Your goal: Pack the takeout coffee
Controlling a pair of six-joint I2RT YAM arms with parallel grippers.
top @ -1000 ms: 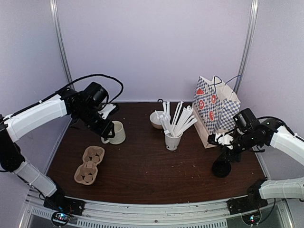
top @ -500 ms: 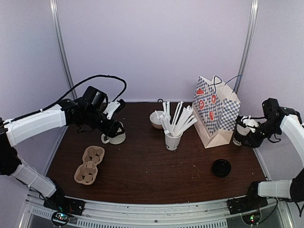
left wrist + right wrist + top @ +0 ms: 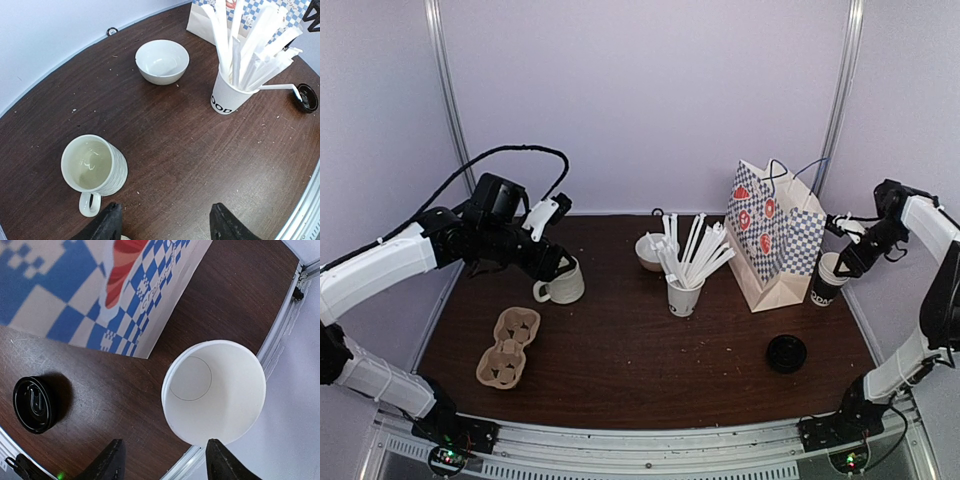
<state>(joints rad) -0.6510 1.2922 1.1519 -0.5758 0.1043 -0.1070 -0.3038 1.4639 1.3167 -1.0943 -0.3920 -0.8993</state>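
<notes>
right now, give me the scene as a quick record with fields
black cup: upright, no lid, empty, right of the paper bag
black lid: flat on the table, apart from the cup
right gripper: open, above the black cup, holding nothing
left gripper: open, beside the cream mug, holding nothing
cup carrier: empty, near left of the table
</notes>
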